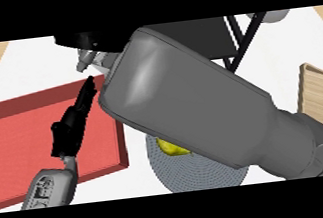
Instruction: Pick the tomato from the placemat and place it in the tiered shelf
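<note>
Forearm [209,110], grey and bulky, fills the middle of the frame, running from the lower right up toward the top centre, where the right hand [86,41] shows only as a black shape with pale fingertips; whether its fingers are apart or closed on anything cannot be told. The left hand [73,123] stands at centre left with straight fingers pointing up over the red tray [20,142]. Below the forearm lies a grey round placemat [193,170] on the white bench [33,62], with a yellowish object [173,147], possibly the tomato, peeking out at its upper edge. The black tiered shelf [242,36] stands at upper right.
</note>
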